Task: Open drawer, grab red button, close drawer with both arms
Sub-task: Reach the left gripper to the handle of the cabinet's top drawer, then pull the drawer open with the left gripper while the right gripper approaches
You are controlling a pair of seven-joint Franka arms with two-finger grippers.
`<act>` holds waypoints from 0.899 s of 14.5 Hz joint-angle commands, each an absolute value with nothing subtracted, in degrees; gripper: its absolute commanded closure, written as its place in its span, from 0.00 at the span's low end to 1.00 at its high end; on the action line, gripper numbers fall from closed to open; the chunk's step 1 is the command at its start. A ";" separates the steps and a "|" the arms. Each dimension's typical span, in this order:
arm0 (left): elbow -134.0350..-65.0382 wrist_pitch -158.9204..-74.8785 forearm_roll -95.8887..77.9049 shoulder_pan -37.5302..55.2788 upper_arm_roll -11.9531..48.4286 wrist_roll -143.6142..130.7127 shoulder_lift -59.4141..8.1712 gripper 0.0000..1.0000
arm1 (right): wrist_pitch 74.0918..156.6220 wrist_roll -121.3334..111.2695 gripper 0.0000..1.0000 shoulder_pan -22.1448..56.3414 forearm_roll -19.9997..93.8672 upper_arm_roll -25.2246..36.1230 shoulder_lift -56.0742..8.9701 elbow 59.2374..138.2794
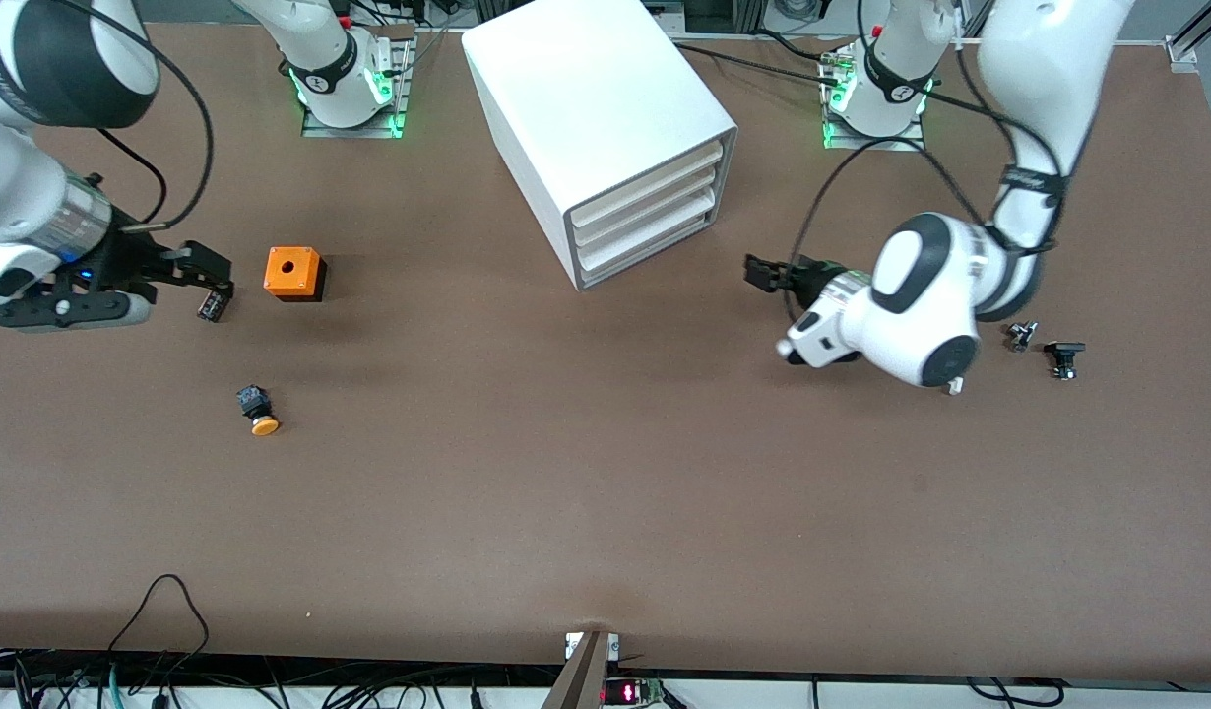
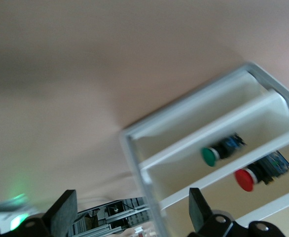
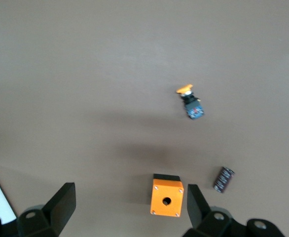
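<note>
The white cabinet (image 1: 586,108) stands at the table's back middle. Its three drawers (image 1: 645,212) are all pushed in. My left gripper (image 1: 760,274) is open and empty, hovering a short way in front of the drawers. In the left wrist view the cabinet's grey-edged front (image 2: 134,148) lies mostly above and right of its fingers. The red button (image 2: 244,178) lies inside one drawer, next to the one with a green button (image 2: 210,156); I cannot tell which drawer. My right gripper (image 1: 207,281) is open and empty, over the table beside the orange cube (image 1: 293,273).
An orange-yellow button (image 1: 261,414) lies nearer the front camera than the cube; it also shows in the right wrist view (image 3: 189,101). A small black part (image 3: 224,178) lies by the cube (image 3: 167,197). Two small black parts (image 1: 1021,335) (image 1: 1063,356) lie at the left arm's end.
</note>
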State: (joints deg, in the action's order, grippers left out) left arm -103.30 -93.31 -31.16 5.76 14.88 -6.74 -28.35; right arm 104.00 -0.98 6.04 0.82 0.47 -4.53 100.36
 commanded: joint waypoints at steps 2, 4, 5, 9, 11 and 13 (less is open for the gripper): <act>-111.43 -100.18 -39.97 5.36 18.62 6.83 -26.28 0.00 | 105.03 -0.27 0.00 8.52 1.84 0.70 -6.50 98.18; -114.16 -102.99 -41.39 5.36 22.13 11.67 -26.28 0.01 | 104.94 -0.26 0.00 9.83 1.85 0.62 -8.34 96.07; -115.30 -104.14 -42.35 5.36 23.28 12.12 -26.28 0.01 | 104.94 -0.18 0.00 10.28 1.85 0.62 -9.22 95.19; -118.38 -104.33 -46.14 5.19 26.10 13.27 -25.58 0.06 | 104.51 3.24 0.00 13.26 1.76 0.70 -10.98 92.55; -119.53 -104.33 -46.49 5.27 26.28 14.32 -25.05 0.26 | 104.41 5.09 0.00 13.88 1.76 0.62 -11.25 92.37; -120.06 -104.33 -46.49 4.92 26.28 16.69 -25.14 1.00 | 104.76 5.10 0.00 14.58 1.67 0.62 -11.34 92.37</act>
